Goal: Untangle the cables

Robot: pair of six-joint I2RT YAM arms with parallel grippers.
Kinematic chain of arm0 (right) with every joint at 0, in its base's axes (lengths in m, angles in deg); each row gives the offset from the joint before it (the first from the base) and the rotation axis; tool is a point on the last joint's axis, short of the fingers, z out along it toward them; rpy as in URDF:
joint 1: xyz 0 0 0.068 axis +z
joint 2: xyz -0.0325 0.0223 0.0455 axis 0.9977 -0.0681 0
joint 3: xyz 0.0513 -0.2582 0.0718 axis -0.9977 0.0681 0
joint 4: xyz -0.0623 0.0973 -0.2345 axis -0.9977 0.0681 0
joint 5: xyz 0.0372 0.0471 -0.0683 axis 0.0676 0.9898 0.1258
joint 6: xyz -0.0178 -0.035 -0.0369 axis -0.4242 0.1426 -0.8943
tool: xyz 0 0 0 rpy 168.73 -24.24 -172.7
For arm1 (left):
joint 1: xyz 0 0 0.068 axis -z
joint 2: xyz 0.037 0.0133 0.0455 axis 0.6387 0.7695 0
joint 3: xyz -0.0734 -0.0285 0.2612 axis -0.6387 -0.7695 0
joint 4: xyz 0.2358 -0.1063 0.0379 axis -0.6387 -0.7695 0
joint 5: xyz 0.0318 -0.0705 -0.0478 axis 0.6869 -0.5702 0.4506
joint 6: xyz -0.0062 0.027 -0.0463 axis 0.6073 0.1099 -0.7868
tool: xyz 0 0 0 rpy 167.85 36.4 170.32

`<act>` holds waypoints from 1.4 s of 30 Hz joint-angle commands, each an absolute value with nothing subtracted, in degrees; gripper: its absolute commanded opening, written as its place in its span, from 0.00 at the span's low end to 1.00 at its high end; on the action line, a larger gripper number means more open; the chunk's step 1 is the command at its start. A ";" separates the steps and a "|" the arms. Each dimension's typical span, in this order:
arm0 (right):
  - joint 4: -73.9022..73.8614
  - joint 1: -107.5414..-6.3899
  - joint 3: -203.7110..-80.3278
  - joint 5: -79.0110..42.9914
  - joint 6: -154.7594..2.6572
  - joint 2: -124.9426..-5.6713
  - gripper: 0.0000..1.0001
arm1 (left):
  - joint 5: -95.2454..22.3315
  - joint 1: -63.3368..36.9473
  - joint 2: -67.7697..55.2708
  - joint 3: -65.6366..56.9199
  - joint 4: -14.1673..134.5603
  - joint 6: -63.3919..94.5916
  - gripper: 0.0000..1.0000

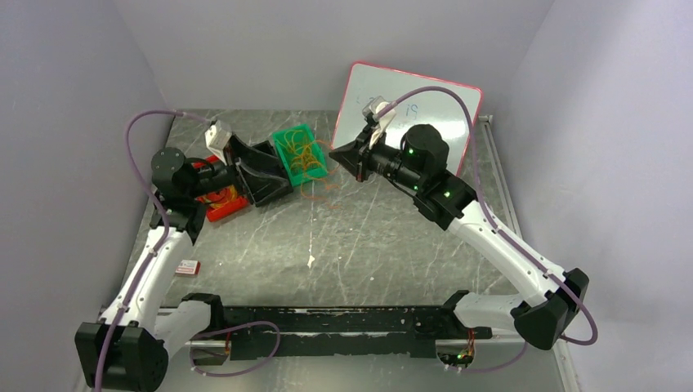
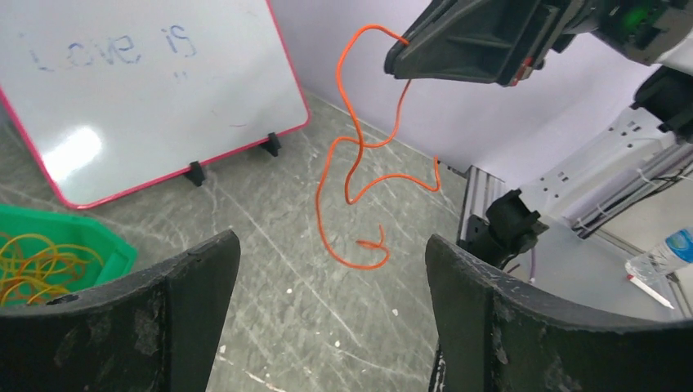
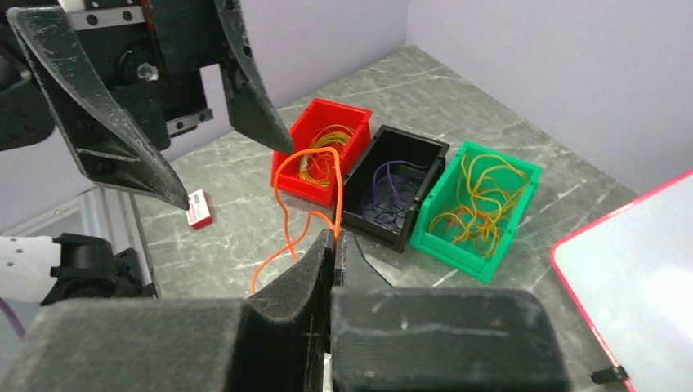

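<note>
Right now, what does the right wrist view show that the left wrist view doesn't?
Right wrist only: red bin and black bin, both holding cables. Left wrist only: writing on the whiteboard, and the orange cable dangling at full length. Both: orange cable pinched in the shut right gripper, green bin of yellow cables, whiteboard.

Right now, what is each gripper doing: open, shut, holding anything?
Left gripper: open, holding nothing.
Right gripper: shut on the orange cable, which dangles from its fingertips.
</note>
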State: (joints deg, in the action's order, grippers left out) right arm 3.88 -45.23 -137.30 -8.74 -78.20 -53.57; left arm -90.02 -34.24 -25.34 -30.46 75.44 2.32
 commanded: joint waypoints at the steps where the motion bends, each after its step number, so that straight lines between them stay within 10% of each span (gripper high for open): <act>1: 0.62 -45.43 -137.58 -4.64 -77.95 -53.51 0.00 | -91.24 -31.52 -25.21 -31.35 87.29 -4.72 0.88; 16: -3.49 -45.45 -136.87 -0.87 -74.90 -54.19 0.00 | -84.88 -23.98 -20.52 -29.46 84.99 -1.81 0.83; 34: -4.09 -45.41 -134.71 -1.41 -74.25 -54.06 0.00 | -84.64 -23.53 -19.23 -29.64 87.72 -5.89 0.10; 42: -4.48 -45.41 -133.43 -3.36 -74.25 -52.81 0.16 | -81.28 -23.52 -19.84 -27.26 76.73 -0.12 0.07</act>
